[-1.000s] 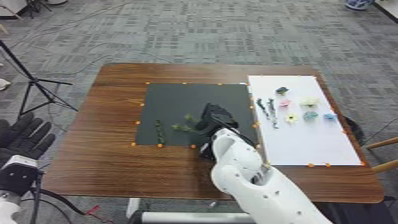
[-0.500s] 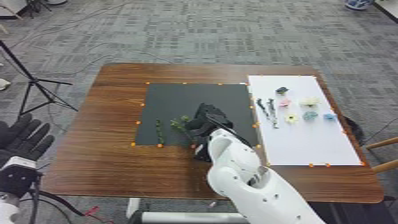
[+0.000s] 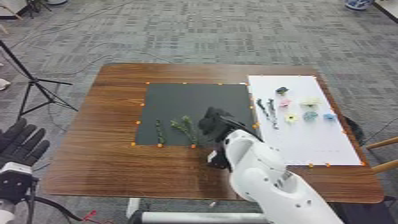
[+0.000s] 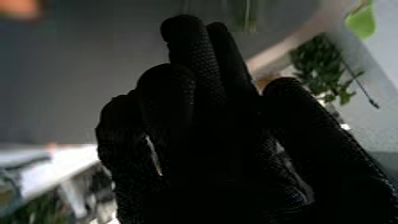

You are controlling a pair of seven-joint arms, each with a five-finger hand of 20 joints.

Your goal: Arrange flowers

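A: Note for you, operator: your right hand (image 3: 216,124) is above the right part of the dark mat (image 3: 173,97), just beside the branching sprig (image 3: 184,130). Fingers partly curled, thumb apart, no item visible in the grasp.

B: Your thin stem (image 3: 160,133) lies left of that sprig. Both run roughly upright across the mat, feet near its near edge. I'd guess you want greenery down first, as a frame for blooms.

A: Your supply is on the white sheet (image 3: 322,145): pink flower (image 3: 284,103), cream flower (image 3: 309,102), yellow flower (image 3: 290,118), teal flower (image 3: 310,116), blue flower (image 3: 330,117). Set apart from each other, probably so you can pick one without dragging its neighbour.

B: Two dark stems (image 3: 272,112) there as well, close together. Likely your next pick. Mind catching both.

A: Your left hand (image 3: 19,144) is beside the table, spread and empty; sensible, leaves your working side room.

B: Now the doubtful bits. Your right glove covers part of the mat's right edge; you can't check beneath it. The dark piece (image 3: 282,91) at the sheet's far end: bloom or leaf, can't tell you. Wrist view: blurred foliage (image 4: 322,65) beyond your fingers, identity uncertain.
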